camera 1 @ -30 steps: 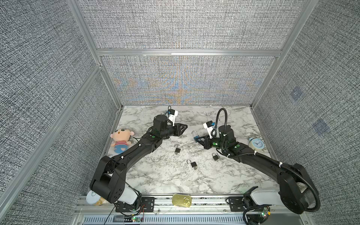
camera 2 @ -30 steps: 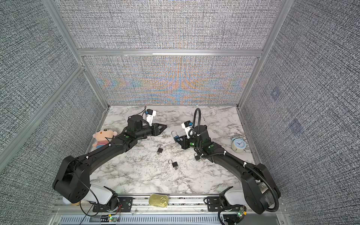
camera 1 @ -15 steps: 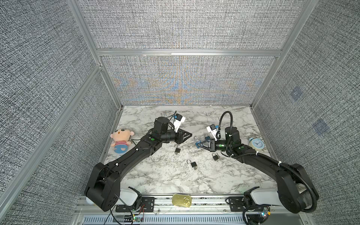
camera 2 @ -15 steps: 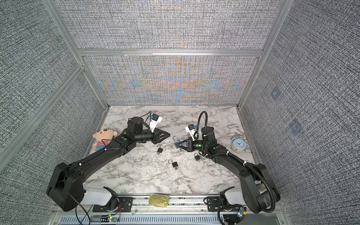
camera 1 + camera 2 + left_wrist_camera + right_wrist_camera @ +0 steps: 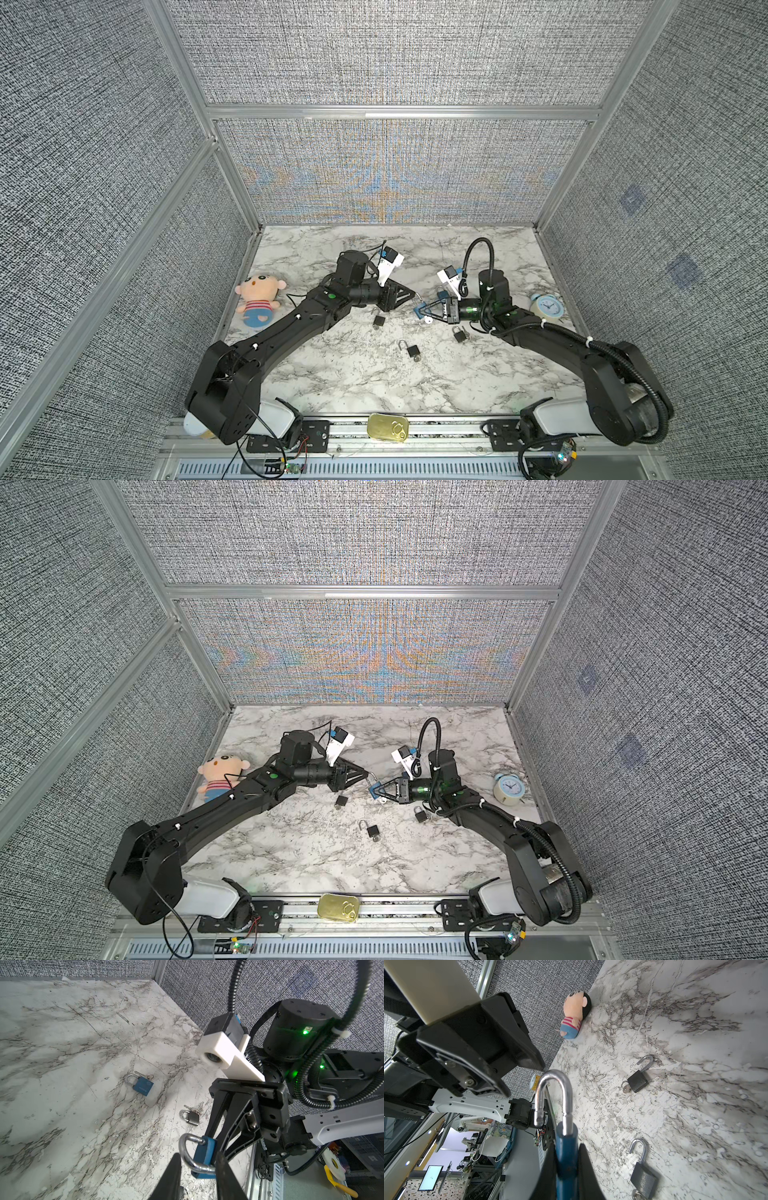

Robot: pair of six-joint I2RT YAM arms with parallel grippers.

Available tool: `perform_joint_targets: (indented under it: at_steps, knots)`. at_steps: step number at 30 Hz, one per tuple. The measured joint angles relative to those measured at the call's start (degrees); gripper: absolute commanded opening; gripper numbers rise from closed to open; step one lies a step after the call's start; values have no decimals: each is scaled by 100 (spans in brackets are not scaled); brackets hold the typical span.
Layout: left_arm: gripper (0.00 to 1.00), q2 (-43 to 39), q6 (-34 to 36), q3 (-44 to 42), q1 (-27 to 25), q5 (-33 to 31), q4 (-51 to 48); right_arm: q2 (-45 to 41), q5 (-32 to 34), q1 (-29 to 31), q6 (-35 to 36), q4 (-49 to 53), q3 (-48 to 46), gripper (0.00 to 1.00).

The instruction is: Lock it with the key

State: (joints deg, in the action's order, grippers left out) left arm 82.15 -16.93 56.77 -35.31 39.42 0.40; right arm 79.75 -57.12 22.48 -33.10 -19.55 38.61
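Clamps the blue lock (image 5: 566, 1167) by its body in the right gripper (image 5: 565, 1149), off the table (image 5: 353, 374), between the two arms. Aims the open shackle (image 5: 553, 1076) at the left gripper (image 5: 197, 1154). Holds the left fingers (image 5: 173, 1174) part spread, either side of the shackle; cannot tell whether gripping. Shows a black lock (image 5: 637, 1081) flat on the table, shackle open, key (image 5: 625, 1089) in it.

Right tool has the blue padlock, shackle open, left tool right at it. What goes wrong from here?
1. The right tool pinches only the body of the blue padlock. A push from the left tool on the open shackle may twist the padlock or slide it out of the grip.
2. The two tools sit almost tip to tip, so a small overshoot would likely knock them together.
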Motion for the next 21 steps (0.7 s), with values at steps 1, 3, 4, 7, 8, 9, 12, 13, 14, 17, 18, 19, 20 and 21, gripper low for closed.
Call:
perform_joint_targets:
  at_steps: [1,3,4,7,8,9,12,13,14,17,18,19,20,21]
  knots:
    - [31,13,-2,0,-9,15,-2,0,-7,0,-11,-4,0,0]
    - [31,35,-2,0,-13,22,4,0,-9,0,-13,-15,0,0]
    - [31,48,-4,0,-13,22,22,0,-9,0,-15,-15,0,0]
    - [30,90,-7,0,-13,22,37,0,-7,0,-15,-13,11,0]
    - [30,103,-7,0,-13,22,42,-4,-7,0,-15,-15,15,0]
    - [30,122,-7,0,-13,22,42,-4,-9,0,-15,-15,26,0]
    - [30,151,-7,-7,-13,17,39,-4,-7,2,-15,-22,42,0]
    - [29,151,-7,-7,-13,17,42,-4,-7,2,-15,-17,42,0]
    - [29,151,-7,-7,-13,17,46,-4,-7,2,-15,-17,42,0]
    - [29,153,-4,-13,-13,15,46,-7,-7,0,-15,-15,52,0]
    - [28,153,-4,-13,-13,15,46,-9,-9,2,-15,-9,61,0]
    - [28,153,-4,-15,-13,15,50,-15,-7,2,-15,-2,68,0]
    - [28,155,-4,-20,-13,13,66,-20,-7,0,-15,-7,72,0]
    - [28,162,-4,-22,-13,11,76,-26,-7,2,-15,-7,74,0]
